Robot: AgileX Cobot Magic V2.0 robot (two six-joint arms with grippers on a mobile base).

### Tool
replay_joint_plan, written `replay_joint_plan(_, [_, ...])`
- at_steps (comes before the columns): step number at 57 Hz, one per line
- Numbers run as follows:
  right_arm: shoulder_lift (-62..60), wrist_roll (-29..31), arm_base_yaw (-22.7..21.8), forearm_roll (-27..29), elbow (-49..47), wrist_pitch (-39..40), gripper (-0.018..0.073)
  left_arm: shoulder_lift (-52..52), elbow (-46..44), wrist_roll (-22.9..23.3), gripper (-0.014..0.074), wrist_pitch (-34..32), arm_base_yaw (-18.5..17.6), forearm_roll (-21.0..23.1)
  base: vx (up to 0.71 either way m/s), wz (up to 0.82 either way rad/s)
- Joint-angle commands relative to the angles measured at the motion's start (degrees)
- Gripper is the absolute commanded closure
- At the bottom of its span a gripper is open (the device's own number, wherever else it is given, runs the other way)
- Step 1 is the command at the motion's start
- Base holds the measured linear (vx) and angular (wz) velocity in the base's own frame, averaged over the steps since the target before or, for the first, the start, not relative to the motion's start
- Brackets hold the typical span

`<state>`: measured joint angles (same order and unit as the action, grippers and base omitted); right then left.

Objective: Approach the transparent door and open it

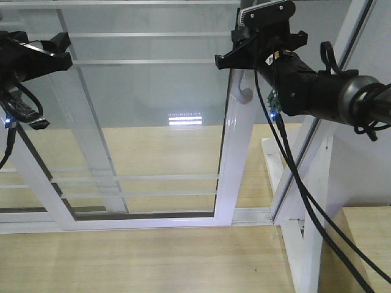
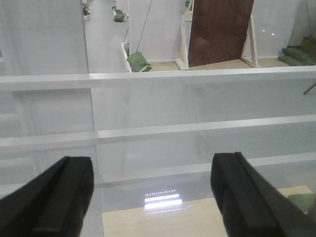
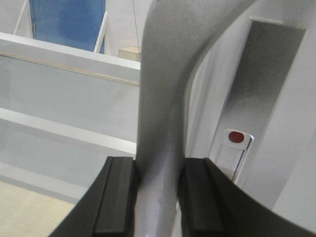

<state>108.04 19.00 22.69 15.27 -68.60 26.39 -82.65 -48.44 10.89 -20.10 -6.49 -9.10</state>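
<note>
1. The transparent door [image 1: 235, 160] stands upright in its floor track [image 1: 122, 221], filling the middle of the front view; its glossy white right-hand stile runs down the centre-right, with clear glass to the left of it.
2. Thin horizontal bars [image 2: 197, 129] cross the glass near the top and again near the bottom.
3. The curved grey handle [image 3: 160, 113] sits high on that right stile; in the front view only its lower curl shows below the right arm.
4. The right tool [image 3: 158, 197] is clenched on the handle; both black pads [image 3: 116, 197] press against the bar's sides with no gap showing.
5. The left tool [image 2: 148, 197] is released, its two black fingers [image 2: 49, 197] spread wide with nothing between them; it hangs at the upper left, pointing at the glass, and I cannot tell whether it touches the pane.
6. A small red dot [image 3: 237, 137] sits on a white plate on the frame, just right of the handle.
7. A slanted white post [image 1: 348, 24] rises to the right of the door; pale wooden floor [image 1: 153, 259] lies in front of the track.
</note>
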Motion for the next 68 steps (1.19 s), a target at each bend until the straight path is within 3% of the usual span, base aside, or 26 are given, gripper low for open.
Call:
replay_joint_plan(1, [-5.3,0.9,2.3,-3.3,-0.3,4.3,0.0568,1.9,-1.9,0.5,0.0004,-4.3,-0.1,0.4,0.00,0.00])
replay_joint_plan(24, [-5.3,1.9,7.1,-10.5,-0.3,5.6,0.0568,1.9,-1.9,0.5,0.0004,-4.3,-0.1,0.4,0.00,-0.01])
replay_joint_plan(39, [-10.5,7.6,4.3,-2.3,-0.2,1.0,0.0568,1.9,-1.9,0.6,0.0004,-4.1,-1.3,0.3,0.00,0.00])
replay_joint_plan(56, [-21.1,16.3,-1.6,8.6,0.1,-13.7,0.0565,0.2,-2.0,0.9,0.0004,-7.4,-7.4,-3.1,0.00,0.00])
replay_joint_plan(68, [-27.1,17.6,-5.8,10.9,11.3,-4.3,0.0564,-4.0,-3.9,3.6,0.0004,-9.4,-12.2,-3.3,0.00,0.00])
